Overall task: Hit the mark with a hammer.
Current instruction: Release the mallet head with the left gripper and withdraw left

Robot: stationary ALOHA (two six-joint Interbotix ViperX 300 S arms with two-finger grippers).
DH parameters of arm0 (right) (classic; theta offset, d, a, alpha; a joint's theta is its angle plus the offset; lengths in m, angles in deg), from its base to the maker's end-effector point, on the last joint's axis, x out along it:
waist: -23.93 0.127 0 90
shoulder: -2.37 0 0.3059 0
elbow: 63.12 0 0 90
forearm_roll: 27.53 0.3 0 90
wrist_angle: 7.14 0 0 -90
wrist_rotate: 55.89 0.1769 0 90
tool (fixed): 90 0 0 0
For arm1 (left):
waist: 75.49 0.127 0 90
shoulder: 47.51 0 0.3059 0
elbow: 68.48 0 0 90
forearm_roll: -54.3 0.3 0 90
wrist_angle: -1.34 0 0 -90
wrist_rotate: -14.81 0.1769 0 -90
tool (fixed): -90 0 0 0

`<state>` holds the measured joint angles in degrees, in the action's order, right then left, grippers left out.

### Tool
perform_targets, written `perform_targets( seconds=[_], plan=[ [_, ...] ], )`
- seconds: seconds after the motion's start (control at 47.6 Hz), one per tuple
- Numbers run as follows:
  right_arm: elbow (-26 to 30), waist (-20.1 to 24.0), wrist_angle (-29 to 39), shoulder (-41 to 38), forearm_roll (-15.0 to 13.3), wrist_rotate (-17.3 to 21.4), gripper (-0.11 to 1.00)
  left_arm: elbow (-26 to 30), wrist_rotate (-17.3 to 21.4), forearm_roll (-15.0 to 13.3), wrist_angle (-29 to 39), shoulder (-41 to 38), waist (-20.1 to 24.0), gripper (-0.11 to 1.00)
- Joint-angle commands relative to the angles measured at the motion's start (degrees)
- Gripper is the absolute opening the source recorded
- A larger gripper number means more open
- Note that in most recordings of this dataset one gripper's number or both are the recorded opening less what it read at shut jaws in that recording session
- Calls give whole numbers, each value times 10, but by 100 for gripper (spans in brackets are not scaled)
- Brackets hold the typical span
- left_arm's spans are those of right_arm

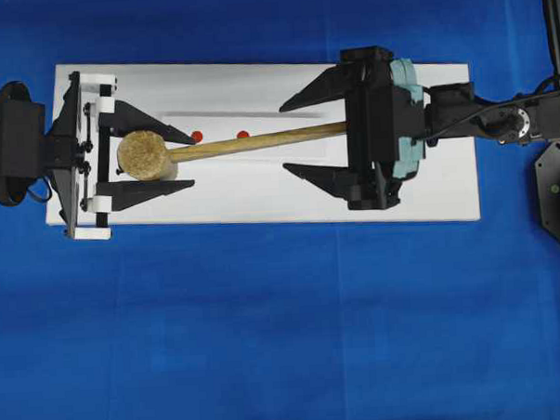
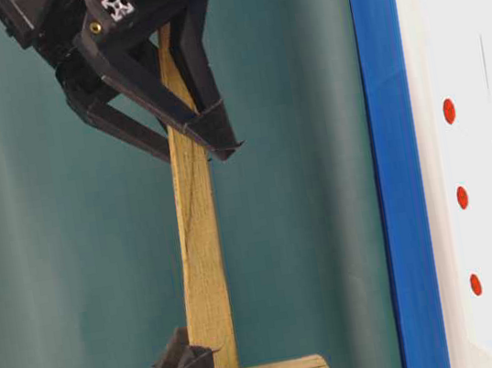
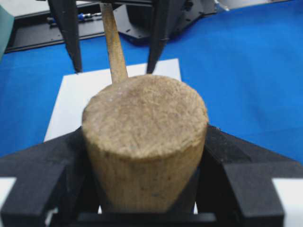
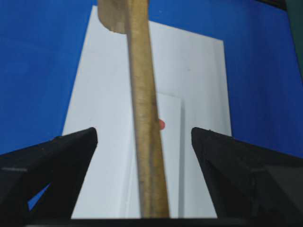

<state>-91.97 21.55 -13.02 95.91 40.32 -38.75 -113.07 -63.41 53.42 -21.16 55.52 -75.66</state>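
In my left wrist view the hammer (image 3: 144,142) filled the lower centre of the frame, its thick cylindrical head clamped between the jaws of my left gripper (image 3: 144,189). I held it by the head, I judge, so that the long handle stuck out free for my other arm to take. The handle ran away toward the top of the frame, passing between the two dark fingers of my right gripper (image 3: 116,35) at the upper left.

From my right wrist view those jaws stood wide, one at the lower left and one at the lower right, with the handle running up the middle and touching neither. So the right gripper (image 4: 142,142) straddled the handle without holding it; a squeeze there would give me the swinging grip.

Overhead, the hammer lay across the white board (image 1: 261,197), head at centre left in my left gripper (image 1: 180,159), handle end reaching my right gripper (image 1: 291,135) right of centre. It hung above the white strip (image 1: 294,112), whose red dots peeked out just above the handle. In the table-level view all three dots showed in a column at the right edge; the mark (image 2: 462,197) was the middle one, and it had not yet been struck
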Motion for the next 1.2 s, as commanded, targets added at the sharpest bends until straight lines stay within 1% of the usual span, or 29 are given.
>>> perform_targets(
  seconds=[0.0,0.063,0.126,0.189,0.273,0.336,0.378,0.42,0.756,0.946,1.177],
  plan=[
    [15,-4,-4,9,4,2,93,16,0,2,-4,12,-4,43],
    [18,-5,-7,5,4,2,84,18,-1,2,-4,11,-7,43],
    [19,-8,-4,4,4,1,68,18,-1,2,-4,11,-11,43],
    [19,-12,-3,4,4,2,47,18,-3,2,-4,11,-11,43],
    [21,-14,7,3,4,3,24,18,-7,2,-4,11,-11,43],
    [21,-14,18,3,4,4,11,18,-9,2,-4,11,-12,43],
    [21,-14,24,3,4,8,6,18,-11,2,-4,11,-13,43],
    [21,-14,30,3,4,12,4,19,-12,2,-4,11,-13,43],
    [21,-14,33,3,4,43,4,21,-13,2,-6,11,-12,43],
    [20,-14,38,3,4,72,4,21,-14,1,-5,11,-12,43],
    [21,-14,47,3,5,79,4,20,-14,2,-4,12,-12,43]
  ],
)
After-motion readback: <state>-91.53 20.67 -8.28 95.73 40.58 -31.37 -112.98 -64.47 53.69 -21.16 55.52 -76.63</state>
